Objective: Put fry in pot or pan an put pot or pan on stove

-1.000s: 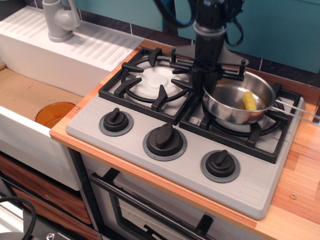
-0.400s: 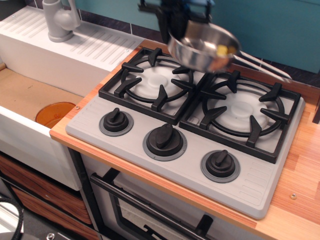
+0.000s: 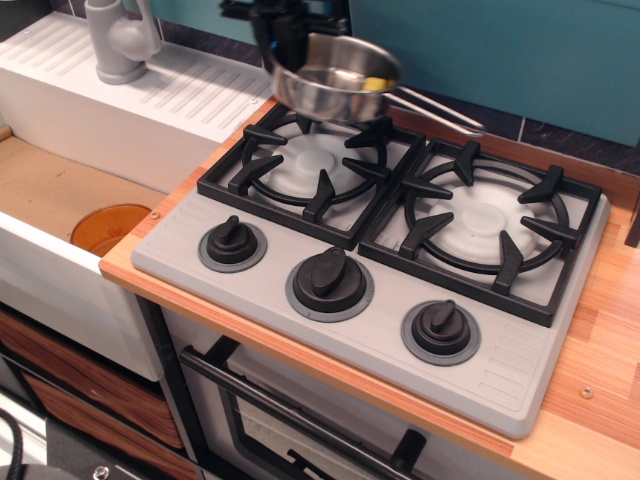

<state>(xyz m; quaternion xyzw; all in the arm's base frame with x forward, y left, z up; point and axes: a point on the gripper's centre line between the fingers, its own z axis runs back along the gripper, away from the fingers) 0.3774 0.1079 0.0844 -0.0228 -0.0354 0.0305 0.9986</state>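
The shiny steel saucepan (image 3: 335, 78) hangs in the air above the back of the left burner (image 3: 310, 165) of the grey stove (image 3: 380, 240). The yellow fry (image 3: 376, 83) lies inside it at its right side. Its wire handle (image 3: 435, 108) points right. My gripper (image 3: 285, 45) is shut on the pan's left rim; its fingertips are mostly hidden by the pan and dark against the wall.
A white sink (image 3: 110, 100) with a grey tap (image 3: 118, 40) is at the left. An orange disc (image 3: 108, 228) lies in the wooden basin below. Three black knobs (image 3: 328, 282) line the stove front. The right burner (image 3: 490, 220) is bare. Wooden counter (image 3: 600, 380) at right.
The pan with the fry was lifted off the right burner and carried up and to the left; it is now over the left burner's back edge.
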